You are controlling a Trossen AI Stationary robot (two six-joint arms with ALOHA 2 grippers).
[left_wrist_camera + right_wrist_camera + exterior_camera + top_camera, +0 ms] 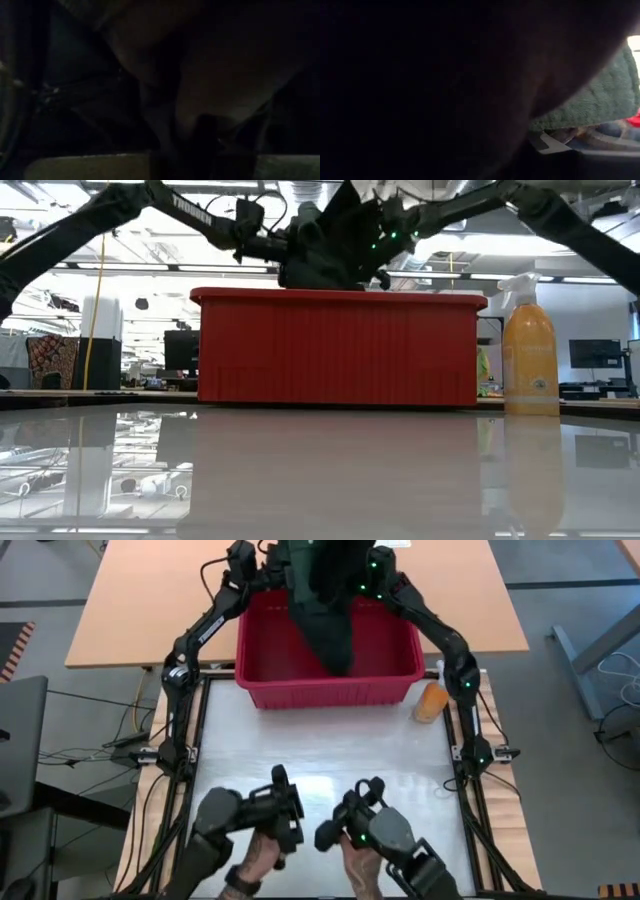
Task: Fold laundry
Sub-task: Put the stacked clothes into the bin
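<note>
A dark green-black garment (325, 600) is bunched between my two grippers above the far side of the red basket (330, 685). Its lower end (340, 655) hangs down into the basket. My left gripper (283, 575) meets the bundle on its left and my right gripper (365, 580) on its right. The cloth covers the fingers of both. In the low view the bundle (330, 240) sits above the basket's rim (340, 292). Both wrist views are filled with dark cloth; the right one shows a green, towel-like patch (600, 100). My left gripper is shut on the garment's upper left part (290, 250), coming level from the table's left. The cloth hides the place of contact. My right gripper is shut on the garment's upper right part (375, 240), coming from the table's right. Cloth hides its fingers too. The garment hangs slack, its upper part lifted above the rim.
An orange spray bottle (431, 700) stands at the basket's right near corner and also shows in the low view (530, 345). A person's hands (260, 860) grip two control handles at the table's near edge. The white table (320, 760) lies between them and the basket.
</note>
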